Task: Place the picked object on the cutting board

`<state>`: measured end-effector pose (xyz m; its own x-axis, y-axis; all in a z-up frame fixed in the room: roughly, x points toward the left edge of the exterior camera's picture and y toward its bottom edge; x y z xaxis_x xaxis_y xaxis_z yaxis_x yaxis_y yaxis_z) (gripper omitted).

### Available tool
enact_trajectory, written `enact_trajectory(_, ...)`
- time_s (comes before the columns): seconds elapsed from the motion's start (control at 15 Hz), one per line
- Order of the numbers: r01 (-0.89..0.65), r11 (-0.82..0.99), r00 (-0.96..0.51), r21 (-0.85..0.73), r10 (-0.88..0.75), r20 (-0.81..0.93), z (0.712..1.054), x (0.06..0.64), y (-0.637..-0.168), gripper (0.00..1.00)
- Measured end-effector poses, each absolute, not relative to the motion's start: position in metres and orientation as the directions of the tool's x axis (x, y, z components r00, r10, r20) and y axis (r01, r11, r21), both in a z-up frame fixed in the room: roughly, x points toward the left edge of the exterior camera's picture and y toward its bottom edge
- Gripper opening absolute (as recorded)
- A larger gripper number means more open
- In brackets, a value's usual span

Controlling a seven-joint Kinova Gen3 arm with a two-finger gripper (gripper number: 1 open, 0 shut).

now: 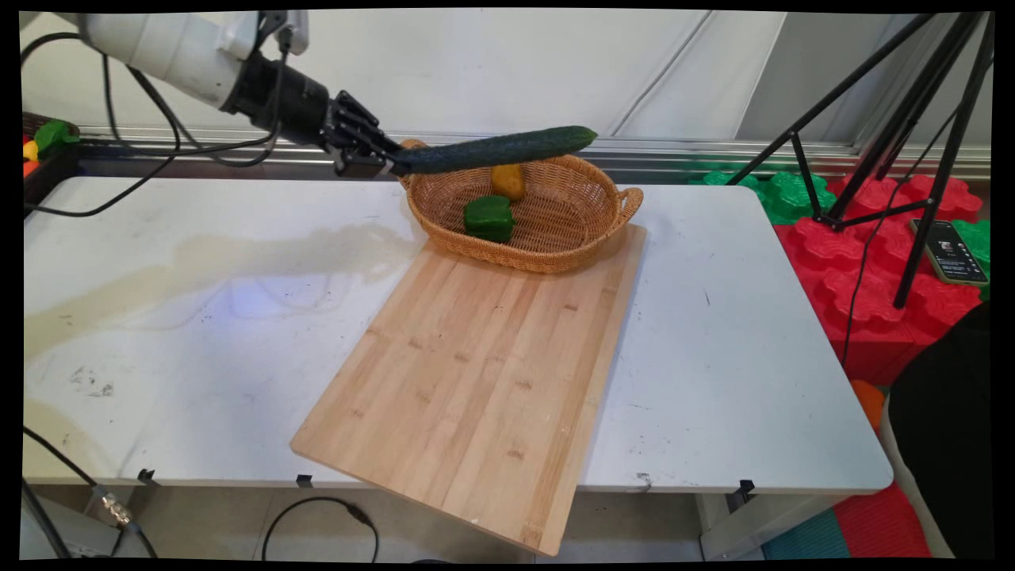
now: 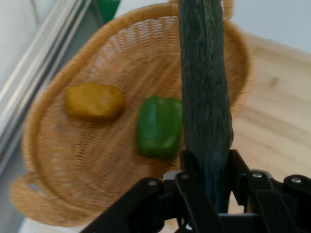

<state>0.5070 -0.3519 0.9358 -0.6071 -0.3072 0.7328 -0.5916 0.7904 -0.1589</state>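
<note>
My gripper [image 1: 394, 164] is shut on one end of a long dark green cucumber [image 1: 499, 148], which sticks out level to the right above a wicker basket [image 1: 591, 238]. In the hand view the cucumber [image 2: 204, 82] runs straight up from between my fingers [image 2: 190, 170], over the basket [image 2: 63, 160]. Inside the basket lie a green bell pepper [image 1: 488, 218] [image 2: 158, 127] and a yellow pepper [image 1: 507, 181] [image 2: 95, 101]. The basket stands on the far end of a wooden cutting board [image 1: 484, 365].
The board lies slantwise on the white table [image 1: 158, 317] and overhangs its near edge. A black tripod [image 1: 912, 159] stands at the right beside red and green foam blocks [image 1: 856, 270], with a phone [image 1: 949, 251] on them. Black cables [image 1: 119, 159] hang from the arm.
</note>
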Motion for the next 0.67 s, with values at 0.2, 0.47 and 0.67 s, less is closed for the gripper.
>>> enact_trajectory(0.2,-0.579,0.812,-0.572,-0.071,-0.343,0.745,0.938,0.502,-0.325,0.0)
enact_trajectory(0.47,-0.543,0.839,-0.558,0.024,-0.382,0.736,0.93,0.492,-0.289,0.0)
enact_trajectory(0.67,-0.516,0.853,-0.568,0.072,-0.404,0.717,0.915,0.48,-0.27,0.0)
